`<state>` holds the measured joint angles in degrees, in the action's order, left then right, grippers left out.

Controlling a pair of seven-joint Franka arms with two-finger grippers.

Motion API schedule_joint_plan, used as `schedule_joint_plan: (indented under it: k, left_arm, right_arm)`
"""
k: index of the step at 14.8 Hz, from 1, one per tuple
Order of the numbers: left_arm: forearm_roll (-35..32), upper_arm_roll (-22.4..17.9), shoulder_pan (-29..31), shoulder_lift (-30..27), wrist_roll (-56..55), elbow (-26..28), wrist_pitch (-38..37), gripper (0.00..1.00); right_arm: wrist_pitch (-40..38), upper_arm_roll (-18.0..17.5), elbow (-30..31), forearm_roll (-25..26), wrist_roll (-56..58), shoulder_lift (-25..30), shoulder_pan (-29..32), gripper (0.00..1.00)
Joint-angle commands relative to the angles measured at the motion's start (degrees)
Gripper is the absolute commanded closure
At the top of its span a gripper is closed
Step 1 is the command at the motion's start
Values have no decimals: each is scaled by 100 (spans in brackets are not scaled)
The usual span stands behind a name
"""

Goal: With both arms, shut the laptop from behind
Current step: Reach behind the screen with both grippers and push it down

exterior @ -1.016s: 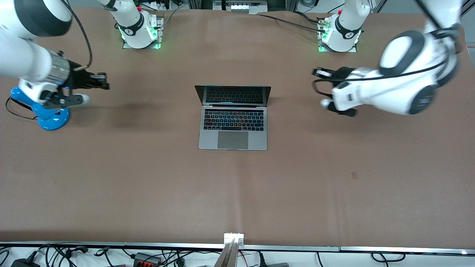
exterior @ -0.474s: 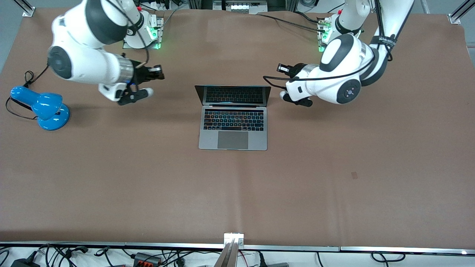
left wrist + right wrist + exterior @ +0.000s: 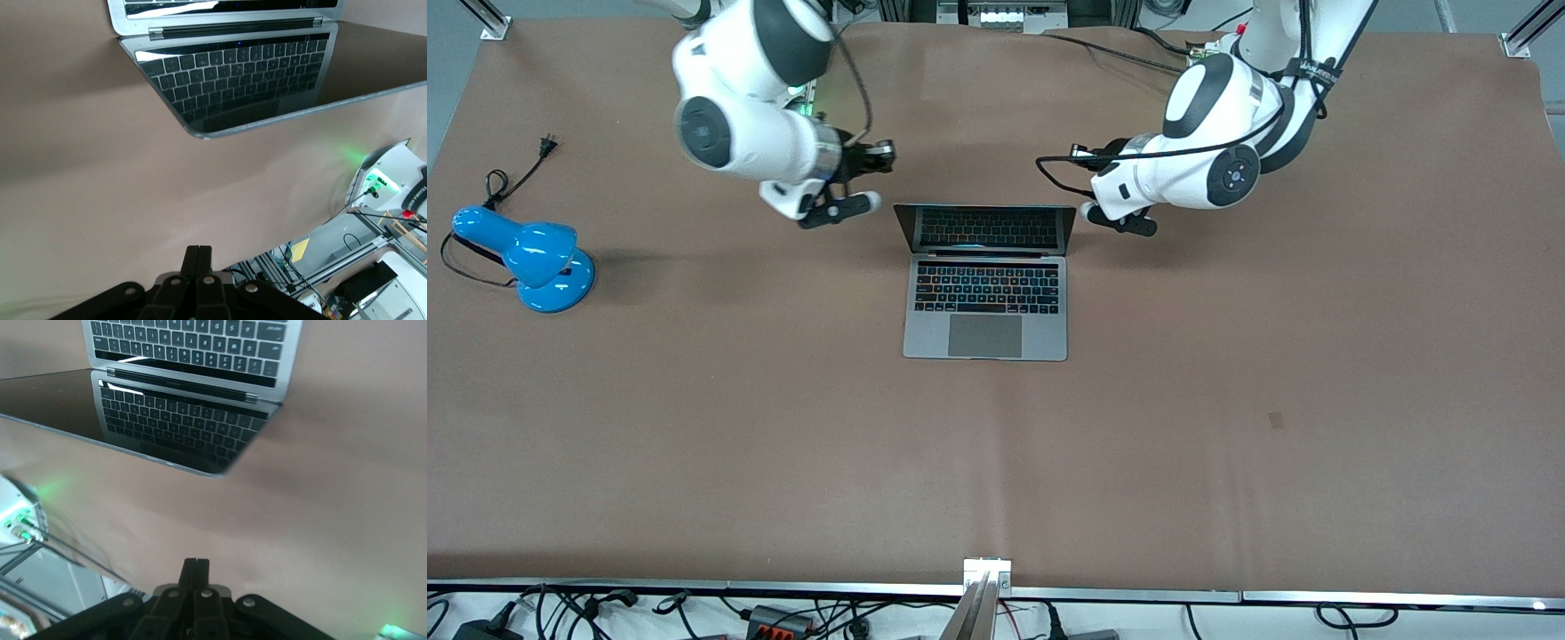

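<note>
The silver-grey laptop [image 3: 985,307] stands open in the middle of the table, its dark screen [image 3: 985,228] upright and facing the front camera. My right gripper [image 3: 887,154] is shut and empty, over the table beside the lid's corner toward the right arm's end. My left gripper [image 3: 1078,154] is shut and empty, over the table beside the lid's corner toward the left arm's end. The left wrist view shows its shut fingers [image 3: 198,257] with the laptop [image 3: 233,73] ahead. The right wrist view shows its shut fingers [image 3: 195,570] with the laptop [image 3: 187,407] ahead.
A blue desk lamp [image 3: 527,258] lies at the right arm's end of the table, its cord and plug [image 3: 546,142] trailing toward the robots' side. The arm bases [image 3: 1232,53] stand along the table's edge by the robots. Brown table cover [image 3: 996,444] spreads nearer the front camera.
Both arms have swung inward from the table's ends. Each gripper now sits close to a lid corner of the laptop. The laptop has not moved.
</note>
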<state>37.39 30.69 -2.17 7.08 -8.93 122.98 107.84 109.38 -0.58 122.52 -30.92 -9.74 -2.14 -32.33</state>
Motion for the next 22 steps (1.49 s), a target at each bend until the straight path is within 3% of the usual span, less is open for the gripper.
schedule_joint_plan:
  k: [1, 12, 17, 22]
  left_arm:
    - [137, 60, 85, -93, 23, 60, 88, 100]
    - [49, 227, 6, 566, -355, 7, 1854, 100]
    - [49, 210, 15, 944, -338, -336, 1943, 100]
    - [-240, 210, 24, 1102, -329, -370, 2558, 100]
  right_arm:
    - [495, 67, 87, -125, -422, -181, -509, 100]
    - [1524, 120, -185, -116, -810, -744, -634, 100]
    - [1885, 146, -299, -107, -837, -849, -433, 100]
    - [1885, 146, -756, -98, -845, -1192, -318, 100]
